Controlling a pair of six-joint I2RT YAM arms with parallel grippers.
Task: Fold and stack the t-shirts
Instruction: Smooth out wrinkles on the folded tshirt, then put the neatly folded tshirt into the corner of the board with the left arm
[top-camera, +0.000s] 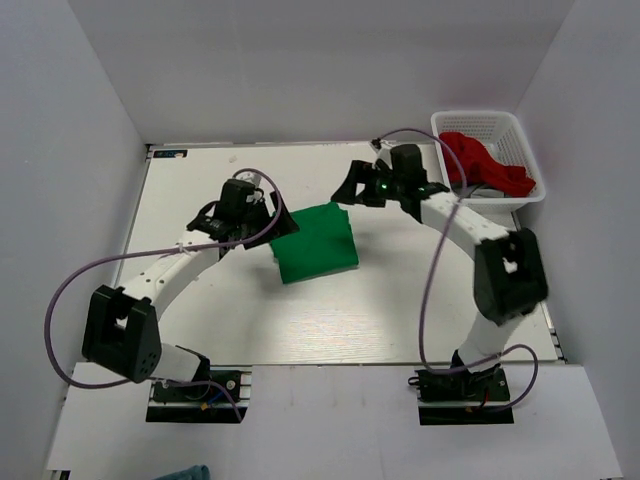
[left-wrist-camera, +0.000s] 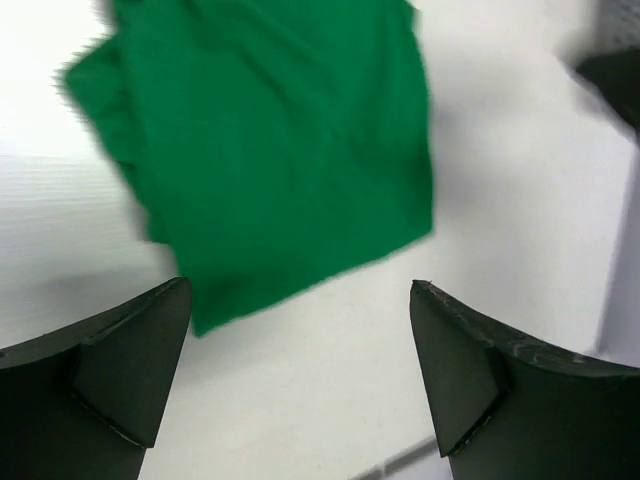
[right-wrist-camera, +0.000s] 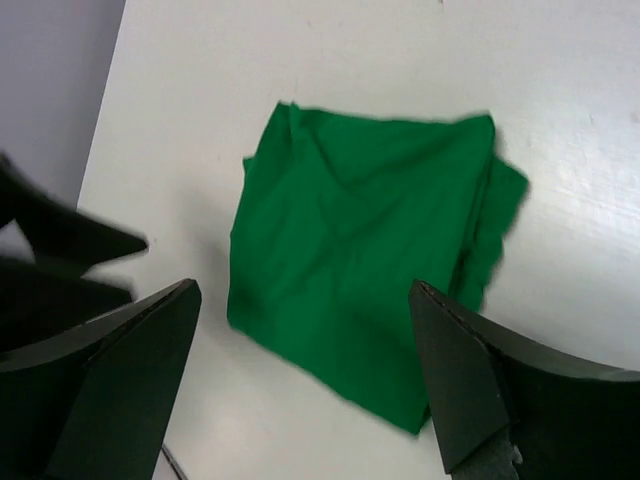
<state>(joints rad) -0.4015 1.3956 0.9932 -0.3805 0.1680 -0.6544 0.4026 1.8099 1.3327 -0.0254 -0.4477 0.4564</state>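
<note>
on the table (top-camera: 330, 330), the basket (top-camera: 447, 124) sits at 1 o'clock and the green t-shirt (top-camera: 316, 242) lies folded at centre. the red t-shirt (top-camera: 485, 165), crumpled in the basket, lies 3 o'clock from the nearer right gripper (top-camera: 352, 186); it and the left gripper (top-camera: 280, 218) gape empty.

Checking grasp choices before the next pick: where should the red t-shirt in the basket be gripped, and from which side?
Pinch a raised fold near the middle of the red t-shirt, coming straight down from above. It lies crumpled inside the basket, whose walls likely block any sideways approach. The open right gripper is the nearer.
</note>
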